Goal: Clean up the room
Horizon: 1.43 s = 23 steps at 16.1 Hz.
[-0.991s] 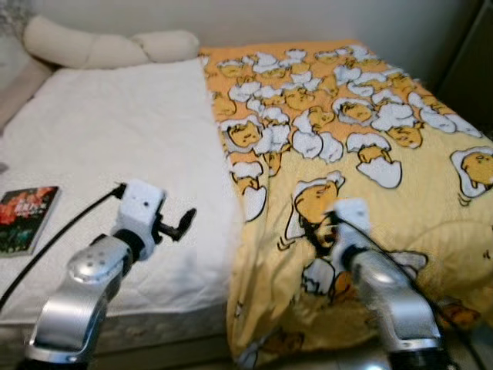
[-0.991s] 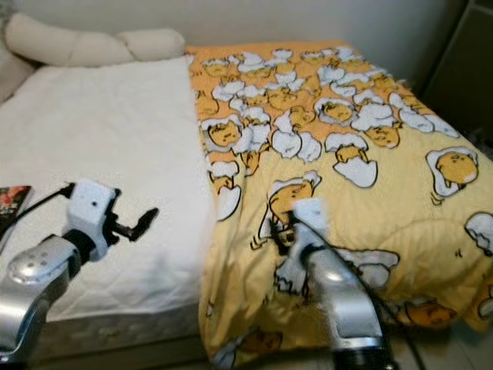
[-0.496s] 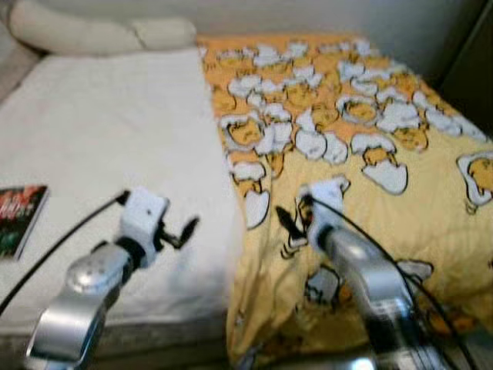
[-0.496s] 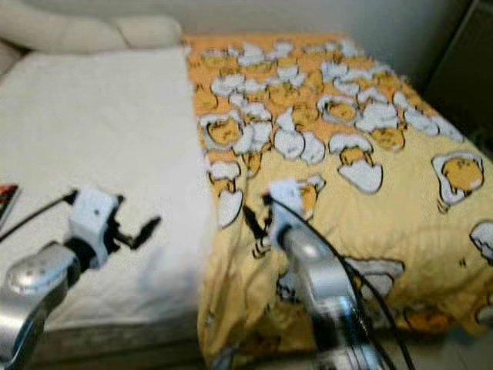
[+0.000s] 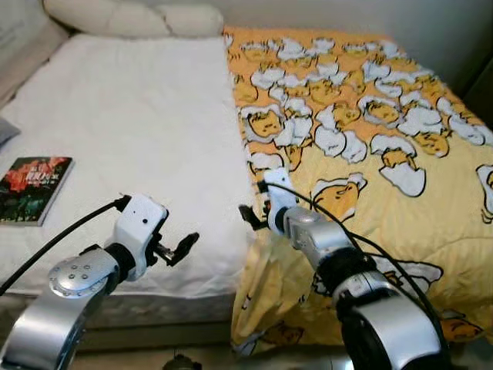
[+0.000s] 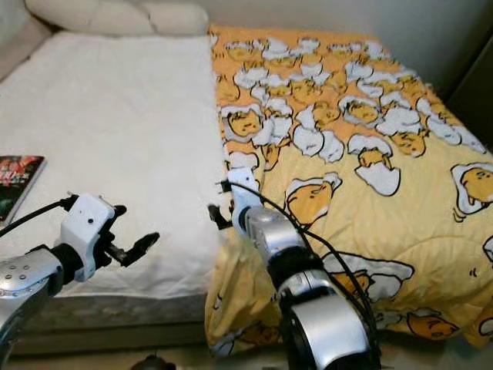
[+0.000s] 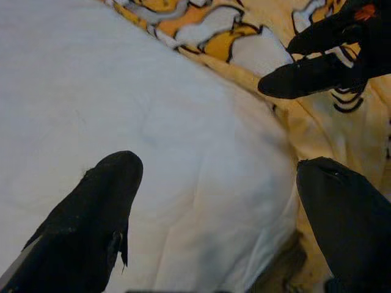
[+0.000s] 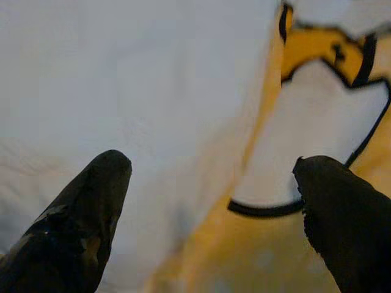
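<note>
A yellow blanket printed with egg cartoons covers the right half of the bed. Its left edge runs down the middle of the white mattress. My right gripper is at that edge near the bed's front, open, with the blanket's edge lying between its two fingers. My left gripper hovers open and empty over the mattress's front edge, a little left of the right one. In the left wrist view the right gripper's fingers show ahead, against the blanket.
A book with a dark red cover lies on the mattress at the left. Cream pillows sit at the head of the bed. Dark furniture stands beyond the bed's right side.
My right arm has swung left from on top of the blanket to the blanket's left edge. The left gripper has barely moved. The camera view has shifted.
</note>
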Available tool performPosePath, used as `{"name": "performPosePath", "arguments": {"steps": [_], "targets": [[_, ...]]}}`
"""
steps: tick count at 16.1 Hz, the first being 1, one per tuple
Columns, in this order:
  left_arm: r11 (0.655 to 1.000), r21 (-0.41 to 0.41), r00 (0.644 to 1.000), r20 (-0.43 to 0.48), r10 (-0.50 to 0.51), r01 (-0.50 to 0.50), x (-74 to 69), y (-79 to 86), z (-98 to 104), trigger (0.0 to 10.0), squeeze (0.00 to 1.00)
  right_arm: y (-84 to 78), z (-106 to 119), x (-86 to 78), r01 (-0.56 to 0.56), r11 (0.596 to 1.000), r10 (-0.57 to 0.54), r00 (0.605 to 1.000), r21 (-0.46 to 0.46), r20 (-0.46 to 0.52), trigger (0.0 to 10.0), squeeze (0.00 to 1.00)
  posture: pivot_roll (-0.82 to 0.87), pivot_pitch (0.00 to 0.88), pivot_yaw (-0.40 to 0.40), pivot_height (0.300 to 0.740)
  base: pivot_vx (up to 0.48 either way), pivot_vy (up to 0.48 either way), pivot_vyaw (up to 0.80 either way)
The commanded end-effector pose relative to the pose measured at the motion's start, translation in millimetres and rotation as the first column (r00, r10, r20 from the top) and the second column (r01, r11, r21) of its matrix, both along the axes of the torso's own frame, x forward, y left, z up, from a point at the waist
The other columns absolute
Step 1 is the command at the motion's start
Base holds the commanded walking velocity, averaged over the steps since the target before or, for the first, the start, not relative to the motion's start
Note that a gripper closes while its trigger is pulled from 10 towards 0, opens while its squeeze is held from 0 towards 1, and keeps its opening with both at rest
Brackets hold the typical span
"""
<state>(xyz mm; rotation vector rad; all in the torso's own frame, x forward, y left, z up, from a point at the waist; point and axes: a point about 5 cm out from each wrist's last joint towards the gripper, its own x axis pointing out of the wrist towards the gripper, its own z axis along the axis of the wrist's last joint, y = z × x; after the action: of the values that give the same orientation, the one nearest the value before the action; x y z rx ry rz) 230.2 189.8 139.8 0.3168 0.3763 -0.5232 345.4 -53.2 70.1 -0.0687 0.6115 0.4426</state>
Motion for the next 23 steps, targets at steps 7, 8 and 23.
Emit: {"name": "performPosePath", "arguments": {"steps": [7, 8, 23], "targets": [[0.999, -0.003, 0.999, -0.035, -0.039, 0.039, -5.6, -7.6, 6.2, 10.0, 0.00, 7.6, -10.4, -2.4, 0.007, 0.996, -0.011, 0.999, -0.085, -0.053, 0.0, 0.00, 0.00, 0.181, -0.051, 0.740, 0.000, 0.000, 0.00], [0.999, -0.005, 0.999, -0.035, -0.038, 0.037, -5.4, -8.3, 5.9, 10.0, 0.00, 9.1, -8.4, -1.3, 0.009, 0.997, -0.012, 0.999, -0.073, -0.046, 0.0, 0.00, -0.01, 0.178, -0.051, 0.740, 0.000, 0.000, 0.00], [0.999, -0.019, 0.999, -0.032, -0.035, 0.034, -1.7, -10.3, 1.9, 10.0, 0.00, 14.3, -7.9, -2.8, -0.071, 0.995, 0.069, 0.997, -0.065, -0.039, 0.0, 0.00, -0.06, 0.125, -0.047, 0.740, 0.000, 0.000, 0.00]]}}
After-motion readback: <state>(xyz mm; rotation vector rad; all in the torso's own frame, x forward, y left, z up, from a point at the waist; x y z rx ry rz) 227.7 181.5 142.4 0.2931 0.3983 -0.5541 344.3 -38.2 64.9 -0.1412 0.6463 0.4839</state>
